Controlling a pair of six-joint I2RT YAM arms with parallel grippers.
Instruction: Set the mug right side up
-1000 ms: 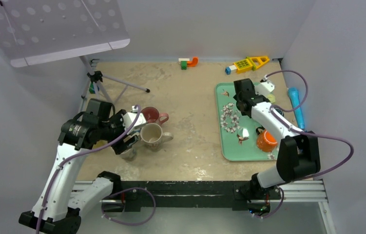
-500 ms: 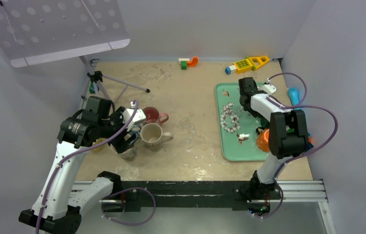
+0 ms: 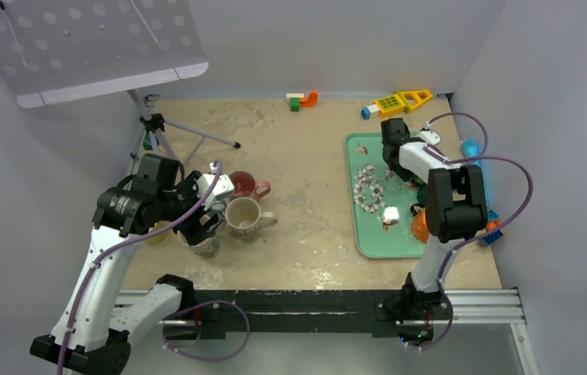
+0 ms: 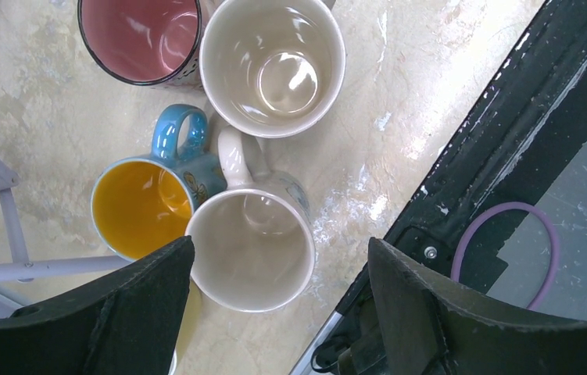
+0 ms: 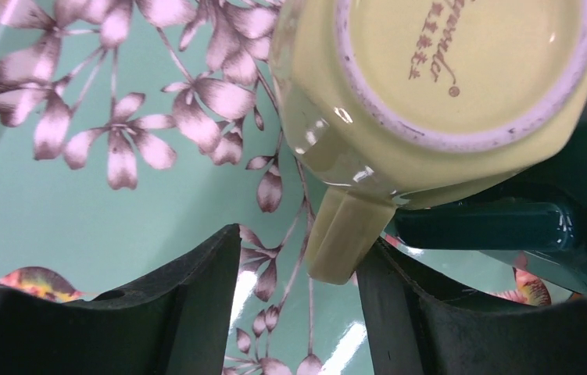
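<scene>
Two dark fingers frame the whole right wrist shot. The right fingers [image 5: 196,312] are spread wide and gripping nothing, with the handle [image 5: 345,234] of the yellow-green mug [image 5: 438,62] poking down into the gap between them. I can't tell if either one is touching it. The mug sits bottom-up on the tray [image 5: 55,226], just beside a dark teal thing [image 5: 477,226].

My worry is pinching only that handle. It looks like a slick glazed strap with flat sides, so I'd guess the heavy body could swing or slip once it's lifted. It might also clip the dark teal neighbour mid-flip. The tray looks glossy too, so a nudge may just slide the mug instead of seating the grip.

On the mug itself:
- faceted walls and shiny glaze
- a pale, rough-looking foot ring
- a maker's stamp printed on the base

The tray is smooth mint green with pinkish flower prints.

Over on the other side, the left fingers [image 4: 141,312] hang parted and unloaded above four upright mugs [image 4: 270,66] on the mottled beige counter [image 4: 399,117]. They look well out of this job.
</scene>
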